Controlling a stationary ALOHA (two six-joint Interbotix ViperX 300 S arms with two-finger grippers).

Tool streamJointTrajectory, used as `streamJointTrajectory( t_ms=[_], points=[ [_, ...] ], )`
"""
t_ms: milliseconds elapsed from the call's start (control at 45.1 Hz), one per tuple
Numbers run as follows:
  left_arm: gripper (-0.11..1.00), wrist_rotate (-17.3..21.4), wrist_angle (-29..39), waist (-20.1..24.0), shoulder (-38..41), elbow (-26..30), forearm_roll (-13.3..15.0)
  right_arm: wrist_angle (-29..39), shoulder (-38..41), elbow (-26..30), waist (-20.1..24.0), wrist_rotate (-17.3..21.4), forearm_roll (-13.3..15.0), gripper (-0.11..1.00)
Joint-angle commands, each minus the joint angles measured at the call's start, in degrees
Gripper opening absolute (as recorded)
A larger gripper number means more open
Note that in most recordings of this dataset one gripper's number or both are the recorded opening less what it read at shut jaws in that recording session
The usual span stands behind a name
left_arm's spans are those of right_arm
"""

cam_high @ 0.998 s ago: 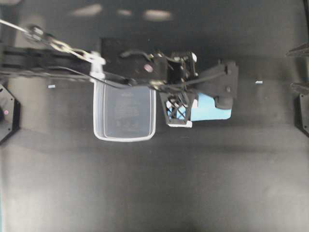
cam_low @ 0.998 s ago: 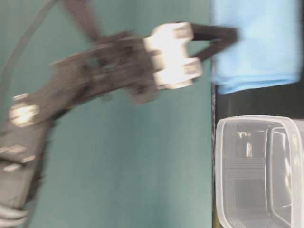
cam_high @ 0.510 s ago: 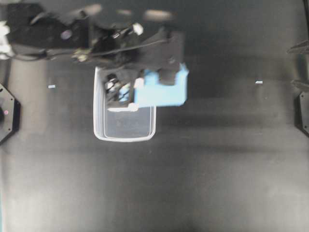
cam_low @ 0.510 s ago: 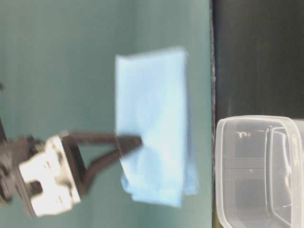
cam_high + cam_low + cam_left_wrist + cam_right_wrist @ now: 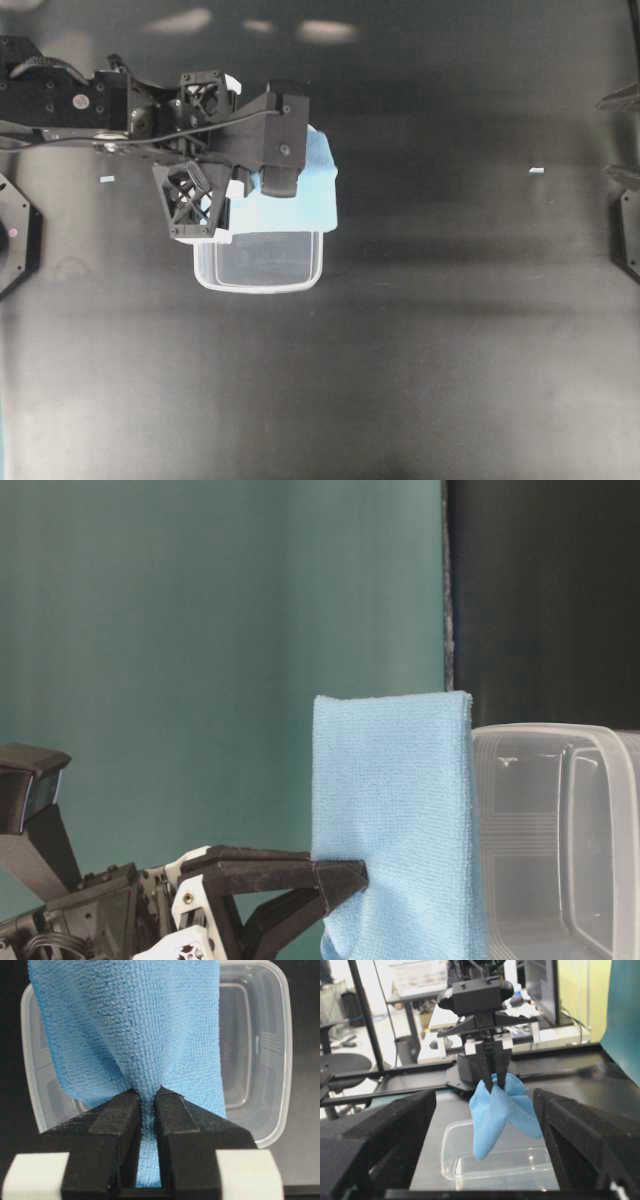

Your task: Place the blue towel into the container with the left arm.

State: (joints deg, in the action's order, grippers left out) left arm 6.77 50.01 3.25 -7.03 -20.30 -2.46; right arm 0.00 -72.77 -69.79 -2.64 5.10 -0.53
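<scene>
My left gripper (image 5: 147, 1097) is shut on the blue towel (image 5: 135, 1025), pinching a fold of it, and holds it in the air. The towel hangs over the container (image 5: 260, 1050), a clear empty tub on the black table. Overhead, the towel (image 5: 312, 185) covers the tub's far end and the tub (image 5: 260, 262) shows below it; the fingertips are hidden under the wrist. At table level, the fingertips (image 5: 345, 880) grip the towel (image 5: 395, 800) beside the tub (image 5: 565, 830). In the right wrist view, the towel (image 5: 497, 1110) dangles above the tub (image 5: 490, 1162). My right gripper (image 5: 485, 1155) is open and empty, far off.
The left arm (image 5: 90, 100) stretches in from the upper left of the overhead view. The right gripper's fingers (image 5: 618, 100) rest at that view's right edge. A small white scrap (image 5: 536, 170) lies on the table on the right.
My left gripper lifted the towel off the table right of the container and carried it left. The towel now hangs over the container's far end.
</scene>
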Motion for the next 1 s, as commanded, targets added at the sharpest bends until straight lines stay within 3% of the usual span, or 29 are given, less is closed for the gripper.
streamJointTrajectory(
  t_ms=[0, 355, 576, 665, 975],
  points=[
    [0.06, 0.1, -0.4, -0.1, -1.1, 0.4, -0.2, -0.5, 0.4, 0.4, -0.2, 0.2, -0.2, 0.76],
    [0.09, -0.4, -0.5, 0.1, -1.1, -0.7, -0.2, -0.5, 0.4, 0.4, -0.2, 0.1, -0.1, 0.76],
    [0.75, -1.1, -2.2, -0.4, -1.2, -1.0, -0.2, -0.5, 0.4, 0.4, -0.2, 0.1, -0.2, 0.76],
    [0.89, -2.7, -3.3, -0.2, -1.8, -0.7, -0.2, -0.5, 0.4, 0.4, -0.2, 0.2, -0.2, 0.76],
    [0.87, -4.8, -10.7, -0.5, -13.1, -2.0, -0.2, -0.5, 0.4, 0.4, -0.2, 0.1, -0.2, 0.76]
  ],
)
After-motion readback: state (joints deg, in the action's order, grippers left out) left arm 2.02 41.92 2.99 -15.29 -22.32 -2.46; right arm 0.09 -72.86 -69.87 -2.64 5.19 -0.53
